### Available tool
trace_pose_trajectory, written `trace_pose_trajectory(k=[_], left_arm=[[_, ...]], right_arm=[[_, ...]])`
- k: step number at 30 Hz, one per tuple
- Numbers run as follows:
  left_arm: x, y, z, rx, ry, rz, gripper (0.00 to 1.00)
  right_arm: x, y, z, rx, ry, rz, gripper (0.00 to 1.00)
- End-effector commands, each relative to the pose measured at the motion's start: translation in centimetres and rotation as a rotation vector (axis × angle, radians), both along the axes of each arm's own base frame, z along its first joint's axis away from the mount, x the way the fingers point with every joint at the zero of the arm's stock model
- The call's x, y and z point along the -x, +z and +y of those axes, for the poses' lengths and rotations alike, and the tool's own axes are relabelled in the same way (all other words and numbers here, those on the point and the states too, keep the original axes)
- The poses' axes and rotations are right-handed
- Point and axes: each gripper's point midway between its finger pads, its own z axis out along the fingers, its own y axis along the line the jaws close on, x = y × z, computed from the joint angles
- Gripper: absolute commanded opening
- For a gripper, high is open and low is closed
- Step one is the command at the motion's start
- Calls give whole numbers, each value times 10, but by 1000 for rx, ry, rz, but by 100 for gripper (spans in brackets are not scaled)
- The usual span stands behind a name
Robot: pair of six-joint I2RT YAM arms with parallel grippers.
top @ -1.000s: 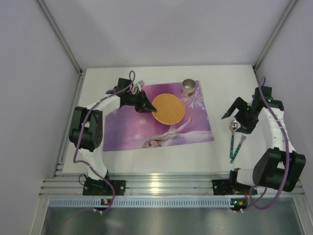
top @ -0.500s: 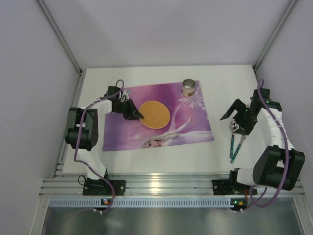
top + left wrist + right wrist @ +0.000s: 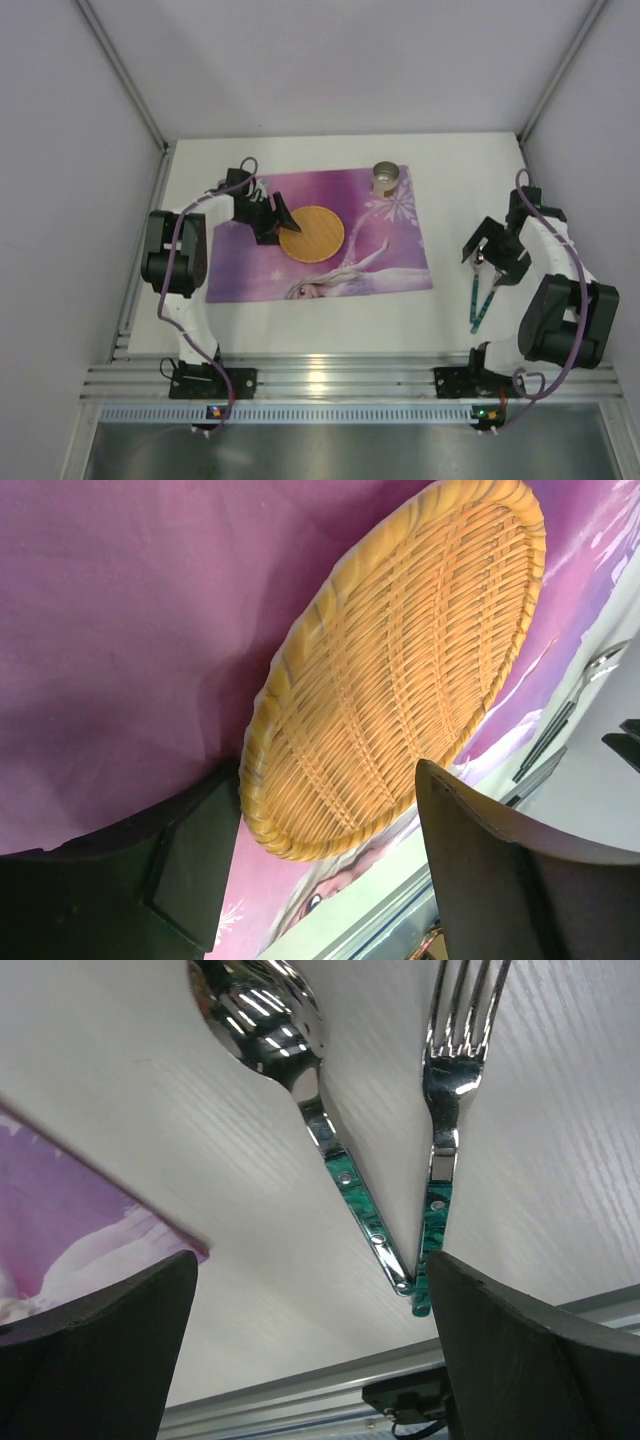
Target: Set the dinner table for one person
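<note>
A round woven plate [image 3: 313,233] lies on the purple placemat [image 3: 250,275] on the white dinner table [image 3: 330,325]. My left gripper [image 3: 279,224] is at the plate's left rim. In the left wrist view the plate [image 3: 400,670] has its near edge between my spread fingers [image 3: 190,865], and the left gripper [image 3: 320,875] is open. A spoon [image 3: 476,300] and a fork [image 3: 490,295] with green handles lie right of the placemat. My right gripper [image 3: 489,257] hovers open over their top ends. The right wrist view shows the spoon [image 3: 300,1070] and fork [image 3: 447,1100] ahead of my right gripper [image 3: 310,1345].
A metal cup [image 3: 386,178] stands at the placemat's far right corner. The silver rail [image 3: 330,375] runs along the table's near edge, and grey walls close in the left and right sides.
The left gripper slid the plate leftward across the placemat, then opened and let go of its rim. The right gripper turned and dropped closer over the spoon and fork.
</note>
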Motion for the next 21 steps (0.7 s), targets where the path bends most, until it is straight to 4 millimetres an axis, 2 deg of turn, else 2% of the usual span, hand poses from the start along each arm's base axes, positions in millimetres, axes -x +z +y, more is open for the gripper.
trace_pose_trajectory(k=[1,7,11,17,20,21], left_arm=[[-6,-18,21,-127,31,10,76],[-3,0,18,-101,54,4,76],[-4,18,19,-106,61,-32,76],[-4,33,23,-130,57,-52,75],[-5,37,24,-134,60,-60,75],[-4,38,24,-136,61,-60,74]], right_arm=[[1,-19,-21,104,4,47,97],[-6,-42,-22,104,9,81,89],[-15,-53,-17,83,22,77,83],[-23,-66,-13,72,43,94,78],[-23,-76,-10,68,55,111,71],[-21,-79,-9,63,59,120,64]])
